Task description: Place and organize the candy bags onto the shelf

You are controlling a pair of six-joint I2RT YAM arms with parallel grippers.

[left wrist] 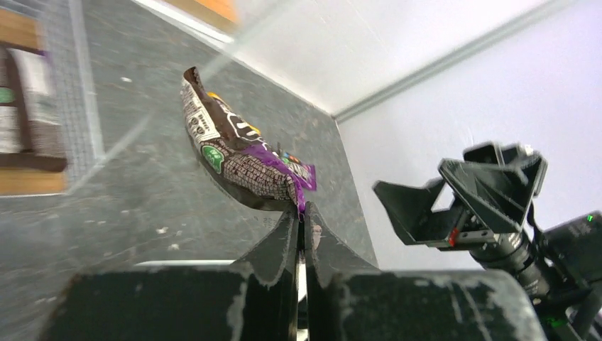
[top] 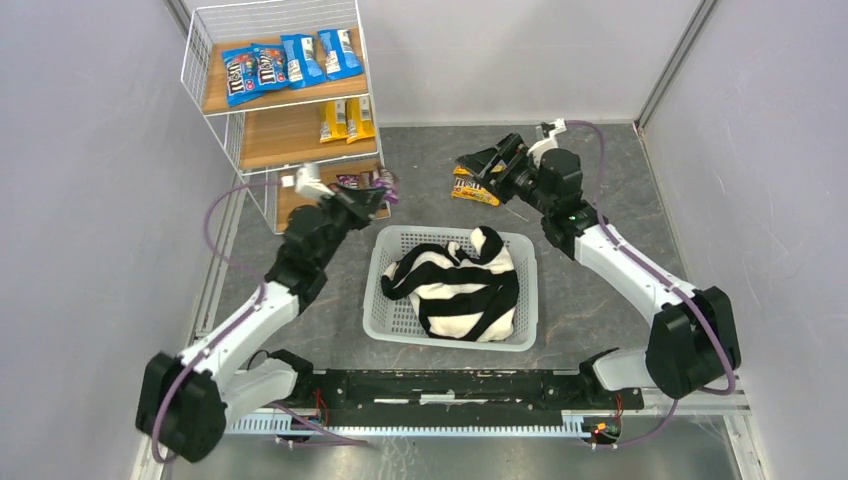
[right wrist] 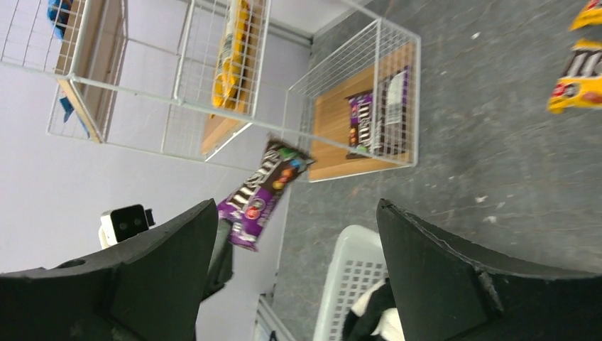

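left gripper pinches the purple bag by one end, its length sticking straight ahead, held higher than the bottom board of the shelf; right gripper gapes empty high above a yellow bag.

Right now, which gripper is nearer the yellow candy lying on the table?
Right. The right gripper hangs open high above the yellow candy; the left gripper is by the shelf, pinching a purple bag.

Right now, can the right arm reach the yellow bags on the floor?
Probably yes: the right gripper hangs open well above the yellow bags, and nothing lies between them.
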